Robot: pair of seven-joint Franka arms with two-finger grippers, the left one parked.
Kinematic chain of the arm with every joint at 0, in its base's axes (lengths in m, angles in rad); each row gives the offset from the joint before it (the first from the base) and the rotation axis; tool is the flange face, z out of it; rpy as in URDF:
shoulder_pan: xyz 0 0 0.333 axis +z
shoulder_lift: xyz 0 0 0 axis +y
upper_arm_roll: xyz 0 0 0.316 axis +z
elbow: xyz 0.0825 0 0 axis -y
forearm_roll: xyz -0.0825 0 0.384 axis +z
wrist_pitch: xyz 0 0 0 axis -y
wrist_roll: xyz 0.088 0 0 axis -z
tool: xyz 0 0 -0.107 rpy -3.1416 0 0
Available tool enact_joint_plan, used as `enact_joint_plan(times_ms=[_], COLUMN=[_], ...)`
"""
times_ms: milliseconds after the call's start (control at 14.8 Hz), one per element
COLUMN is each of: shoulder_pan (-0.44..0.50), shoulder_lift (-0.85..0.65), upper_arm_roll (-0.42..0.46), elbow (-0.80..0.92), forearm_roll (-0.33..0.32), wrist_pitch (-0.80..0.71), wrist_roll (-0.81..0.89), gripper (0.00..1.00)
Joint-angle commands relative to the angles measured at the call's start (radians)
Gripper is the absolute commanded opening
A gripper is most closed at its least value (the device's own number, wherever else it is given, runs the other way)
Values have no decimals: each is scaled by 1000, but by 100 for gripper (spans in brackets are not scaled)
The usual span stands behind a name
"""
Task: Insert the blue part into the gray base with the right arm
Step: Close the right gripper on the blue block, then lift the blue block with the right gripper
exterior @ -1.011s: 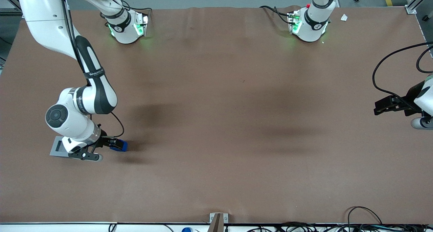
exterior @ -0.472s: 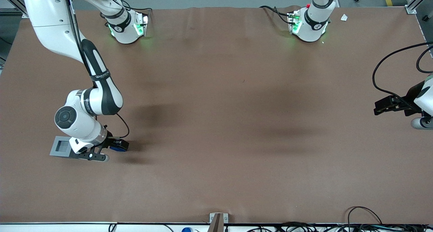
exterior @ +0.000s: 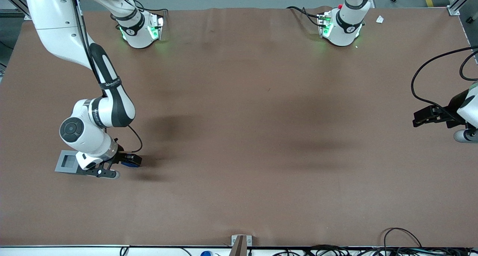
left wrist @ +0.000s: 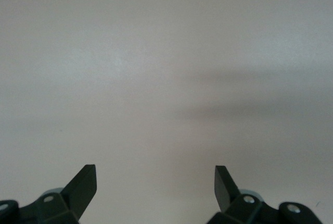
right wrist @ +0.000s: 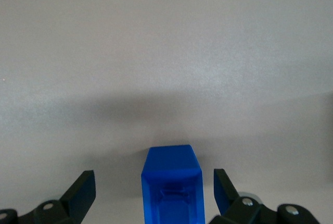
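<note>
While the pincer (right wrist: 153,190) straddles the blue part (right wrist: 171,182) with fingers apart, no lettering reads

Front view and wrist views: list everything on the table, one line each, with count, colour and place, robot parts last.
blue part: one, bright blue, on the table between the open end effector fingers, beside the gray base.
gray base: one, light gray with a square socket on top, toward the working arm's end of the table, partly under the wrist.
table: one, brown cover.
cables: several, black, along the edge nearest the front camera.
right arm: one, white with dark panels, bent down over the two blocks.
end effector: one, black, open, straddling the blue part without touching it.
</note>
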Motion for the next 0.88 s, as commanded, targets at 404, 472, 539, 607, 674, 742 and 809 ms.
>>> enact_joint_plan(times_ms=[404, 472, 539, 607, 674, 742, 809], shoulder_pan=[-10, -10, -10, -9, -13, -16, -16], shoulder_lift=[38, 38, 38, 38, 37, 38, 38], upper_arm_roll=[0, 0, -2, -2, -2, -2, -2], elbow=[91, 91, 93, 93, 93, 93, 91], forearm_roll=[-13, -13, -14, -25, -34, -34, -34], wrist_pitch=[-107, -107, -108, -116, -124, -124, -125], wrist_roll=[-2, -3, -5, -3, -3, -5, -3], gripper=[100, 100, 100, 100, 100, 100, 100])
